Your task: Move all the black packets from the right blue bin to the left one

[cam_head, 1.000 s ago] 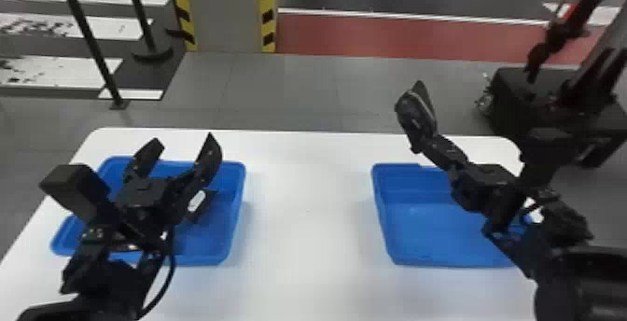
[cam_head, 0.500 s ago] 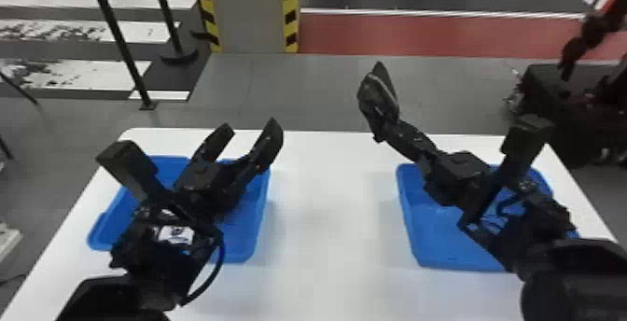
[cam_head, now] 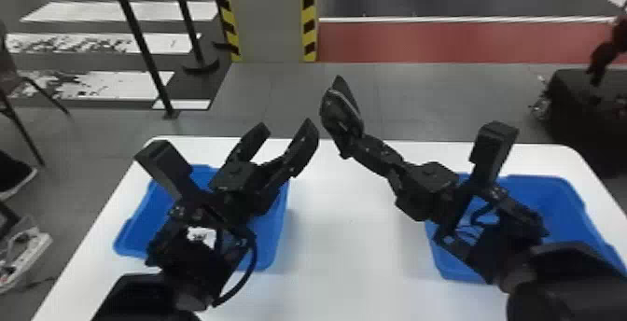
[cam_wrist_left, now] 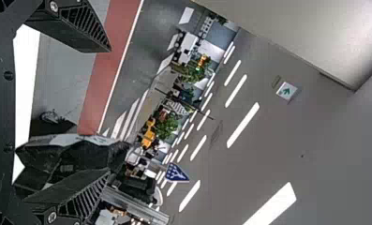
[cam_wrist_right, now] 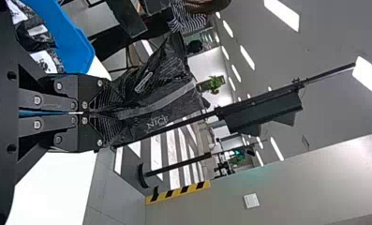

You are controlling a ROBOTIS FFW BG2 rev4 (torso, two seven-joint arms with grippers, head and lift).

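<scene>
handling the glossy black plastic packet (cam_wrist_right: pixel 160 101)

the right black two-finger claw (cam_wrist_right: pixel 114 112) pinches its bunched end; the free body projects beyond the fingertips, beside the left black claw (cam_head: pixel 288 126), spread wide. likely light, limp, slippery: grip deep across the folds.

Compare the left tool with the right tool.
The left tool has its fingers spread apart, while the right tool is shut on a black packet. In the head view, the left tool points away from the robot and slants rightward; the right tool slants leftward. Both are black.
</scene>
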